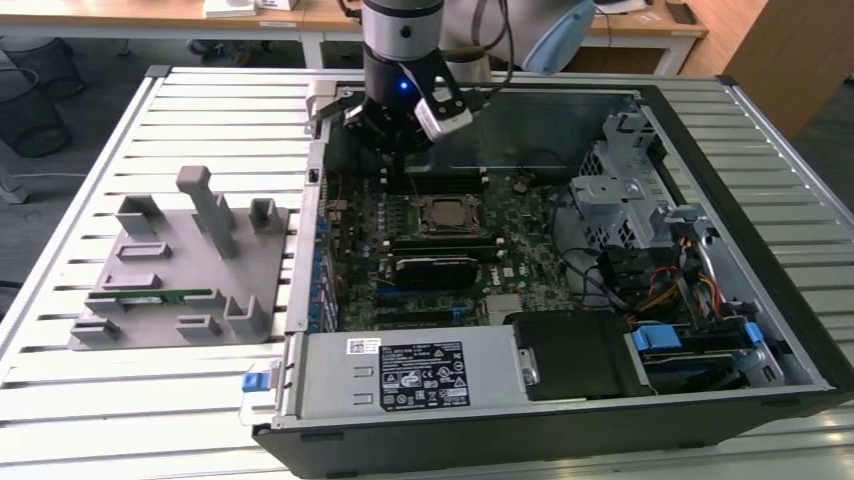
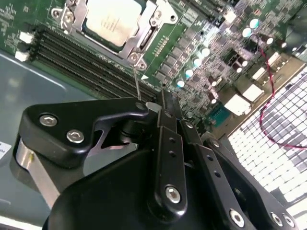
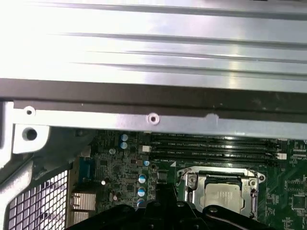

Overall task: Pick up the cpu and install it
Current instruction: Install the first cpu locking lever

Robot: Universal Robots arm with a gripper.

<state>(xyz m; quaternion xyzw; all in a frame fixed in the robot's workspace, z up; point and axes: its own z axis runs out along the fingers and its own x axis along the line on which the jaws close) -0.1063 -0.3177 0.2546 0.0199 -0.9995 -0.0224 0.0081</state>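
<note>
1. The claw (image 1: 396, 140) hangs inside the open case (image 1: 747, 330), above the far edge of the board (image 1: 521, 250), beyond the socket (image 1: 445, 216). In the second wrist view the claw (image 2: 165, 112) has its black fingers (image 2: 169, 143) pressed together with nothing pinched between them.
2. The cpu (image 1: 445, 215) sits in the socket, apart from the claw. In the second wrist view its silver top (image 2: 112, 20) lies flat inside the metal frame (image 2: 144, 36); in the first wrist view the cpu (image 3: 223, 197) shows the same way.
3. The memory slots (image 3: 216, 147) run along the socket's far side, between it and the case wall.
4. A black heatsink (image 1: 430, 270) lies on the board on the socket's near side.
5. The case rests on a slatted counter (image 1: 120, 400).
6. A grey holder (image 1: 187, 265) stands on the counter beside the case, on the exterior view's left; a green stick (image 1: 167, 296) lies in it.
</note>
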